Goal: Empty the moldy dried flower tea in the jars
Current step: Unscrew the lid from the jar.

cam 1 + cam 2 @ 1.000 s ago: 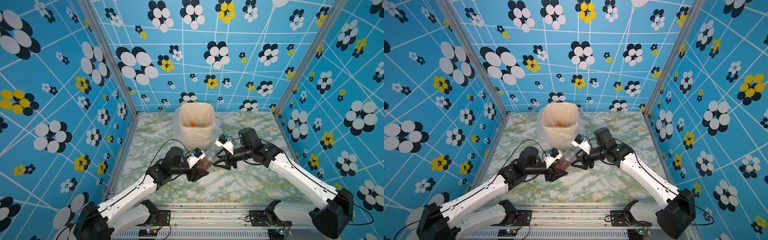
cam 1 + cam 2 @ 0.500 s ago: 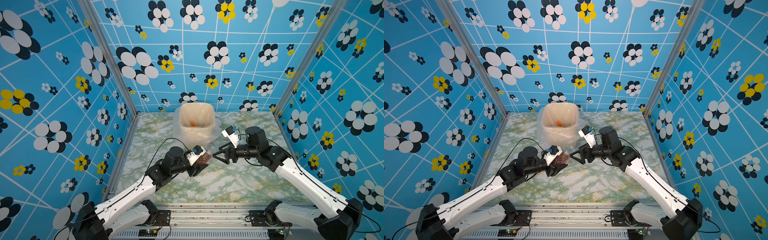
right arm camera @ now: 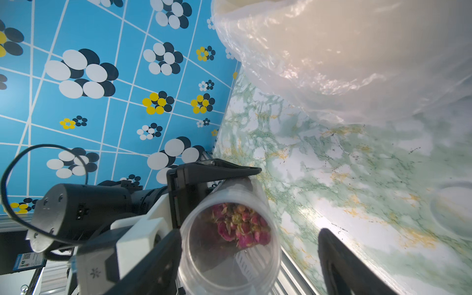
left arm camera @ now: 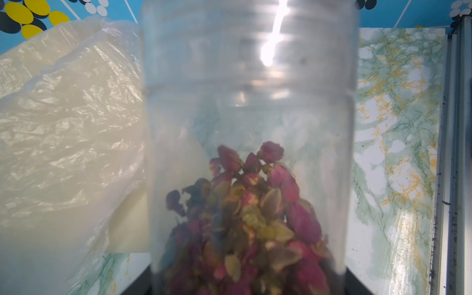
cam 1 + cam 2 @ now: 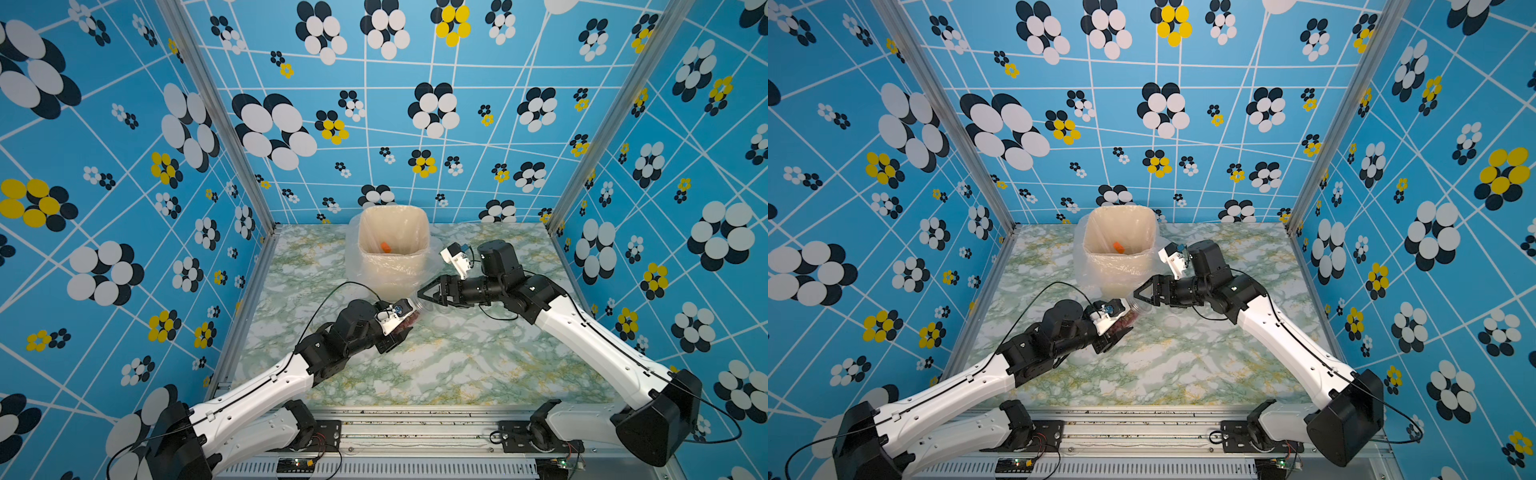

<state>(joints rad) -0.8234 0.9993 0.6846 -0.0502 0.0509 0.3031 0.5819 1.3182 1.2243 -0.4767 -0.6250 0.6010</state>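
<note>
- In both top views, the left gripper (image 5: 402, 327) pinches a clear jar (image 5: 415, 309) just in front of the bin (image 5: 390, 276). The jar is mouth up, leaning toward the right gripper.
- Only the top views show the orange piece (image 5: 1119, 247) inside the bin.
- The left wrist view shows the dried flower tea (image 4: 245, 217) up close, piled at the gripper end of the jar.
- The right wrist view looks right into the jar's open mouth. It also shows a clear lid (image 3: 453, 213) lying on the table (image 3: 344, 178) in front of the bin.
- The left arm reaches low toward the bin.
- The right arm bends in from the side. The right gripper (image 5: 420, 296) points at the jar's mouth with its fingers spread wide.
- A second ago the right gripper was less open and right at the jar's mouth.
</note>
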